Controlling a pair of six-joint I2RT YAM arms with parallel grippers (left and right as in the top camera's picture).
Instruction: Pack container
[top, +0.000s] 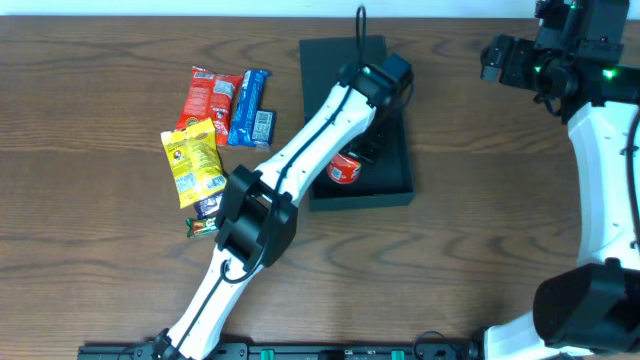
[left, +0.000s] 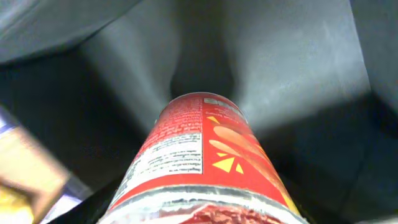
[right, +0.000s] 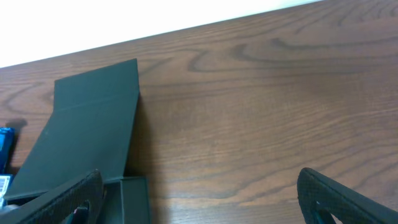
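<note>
The black container (top: 395, 185) sits at the table's middle with its flap lid (top: 325, 60) laid open at the far side; it also shows in the right wrist view (right: 93, 130). My left gripper (top: 358, 150) reaches down into it and is closing on a red can (top: 345, 170). The can (left: 199, 155) fills the left wrist view and points at the container's dark floor (left: 298, 68); my fingers are hidden there. My right gripper (top: 500, 58) is open and empty, above bare wood to the right of the container, fingers wide apart (right: 205, 205).
Left of the container lie a red packet (top: 210, 100), a blue packet (top: 250, 108), a yellow packet (top: 195, 160) and a small dark packet (top: 205, 218). The left arm crosses the container's left side. A blurred packet shows at the lower left of the left wrist view (left: 31, 180).
</note>
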